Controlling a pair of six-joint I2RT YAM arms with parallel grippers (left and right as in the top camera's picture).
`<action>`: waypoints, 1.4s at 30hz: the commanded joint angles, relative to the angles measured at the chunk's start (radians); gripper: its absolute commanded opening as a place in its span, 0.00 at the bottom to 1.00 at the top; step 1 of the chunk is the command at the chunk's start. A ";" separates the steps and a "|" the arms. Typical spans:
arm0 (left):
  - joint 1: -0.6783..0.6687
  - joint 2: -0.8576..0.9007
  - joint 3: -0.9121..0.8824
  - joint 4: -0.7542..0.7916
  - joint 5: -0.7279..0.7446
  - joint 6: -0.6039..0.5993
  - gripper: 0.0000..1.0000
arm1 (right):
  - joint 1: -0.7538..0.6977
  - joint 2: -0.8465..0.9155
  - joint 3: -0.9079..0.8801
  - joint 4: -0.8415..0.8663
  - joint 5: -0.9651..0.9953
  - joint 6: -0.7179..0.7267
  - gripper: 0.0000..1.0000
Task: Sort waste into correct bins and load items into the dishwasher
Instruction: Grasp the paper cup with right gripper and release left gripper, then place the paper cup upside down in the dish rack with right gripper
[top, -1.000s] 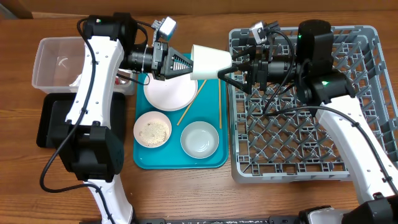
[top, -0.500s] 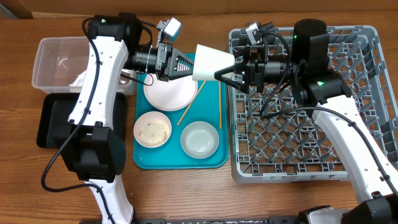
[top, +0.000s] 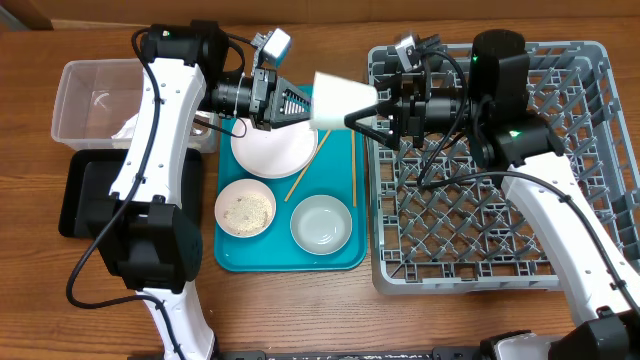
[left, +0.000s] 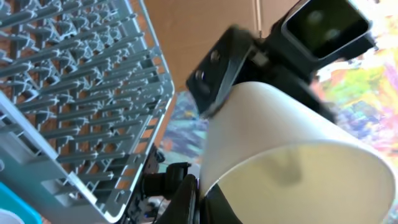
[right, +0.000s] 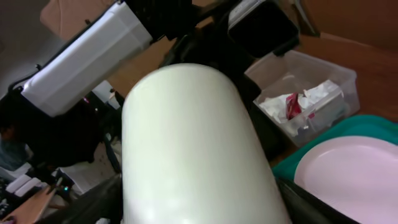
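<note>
The small white cup (top: 335, 100) hangs on its side in the air above the teal tray, between both arms. My left gripper (top: 305, 103) is shut on its rim, one finger inside and one outside, as the left wrist view (left: 202, 199) shows. My right gripper (top: 362, 115) has its fingers against both sides of the cup's base (right: 193, 143). The white-pink plate (top: 268, 150), a bowl of rice crumbs (top: 245, 208), an empty pale bowl (top: 321, 223) and two chopsticks (top: 305, 168) (top: 352, 165) lie on the tray. The grey dish rack (top: 480, 220) stands on the right.
The teal tray (top: 340, 262) lies mid-table. The clear tub (top: 85, 100) at the far left holds the white napkin (right: 311, 99) and the red wrapper (right: 292, 104). The black tray (top: 80, 200) lies in front of it, partly under my left arm.
Since a second ago my right gripper moved left onto the cup's base and the cup shifted slightly right. Only my right gripper has moved a little in the last half second.
</note>
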 joint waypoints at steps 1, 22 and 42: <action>-0.008 -0.005 -0.002 -0.003 -0.024 -0.010 0.04 | 0.002 0.007 0.024 0.032 0.019 -0.002 0.79; -0.008 -0.005 -0.002 -0.002 -0.011 -0.010 0.04 | 0.023 0.019 0.024 0.014 0.008 0.023 0.83; -0.008 -0.005 -0.002 0.009 -0.012 -0.011 0.33 | 0.028 0.036 0.024 0.015 0.007 0.029 0.59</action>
